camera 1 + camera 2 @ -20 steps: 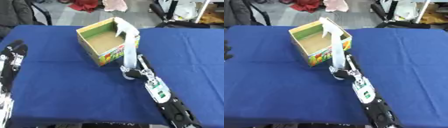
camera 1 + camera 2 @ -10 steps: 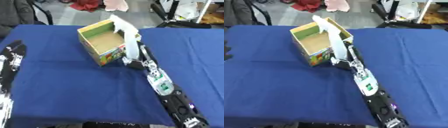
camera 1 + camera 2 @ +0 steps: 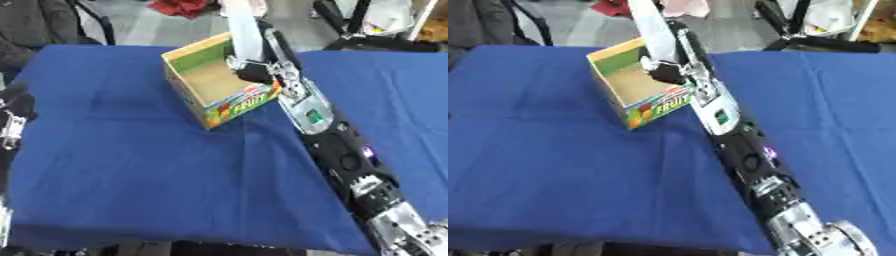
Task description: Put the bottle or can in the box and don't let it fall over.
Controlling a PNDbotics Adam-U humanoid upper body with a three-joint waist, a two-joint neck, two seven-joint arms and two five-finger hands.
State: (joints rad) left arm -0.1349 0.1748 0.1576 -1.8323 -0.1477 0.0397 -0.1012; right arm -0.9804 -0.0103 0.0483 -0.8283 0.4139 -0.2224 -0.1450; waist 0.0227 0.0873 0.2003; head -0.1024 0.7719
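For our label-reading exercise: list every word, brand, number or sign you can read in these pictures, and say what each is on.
"FRUIT": on the front of the box, in the right eye view.
Other print and pictures on the box: too blurred to read.
Bottle, held by the right hand: no readable text.
Green panel on the right arm: unreadable.

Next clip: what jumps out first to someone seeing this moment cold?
The long right arm runs up from the lower right, its right hand holding a tall pale bottle over the open cardboard box on the blue table. The left hand shows at the left edge.
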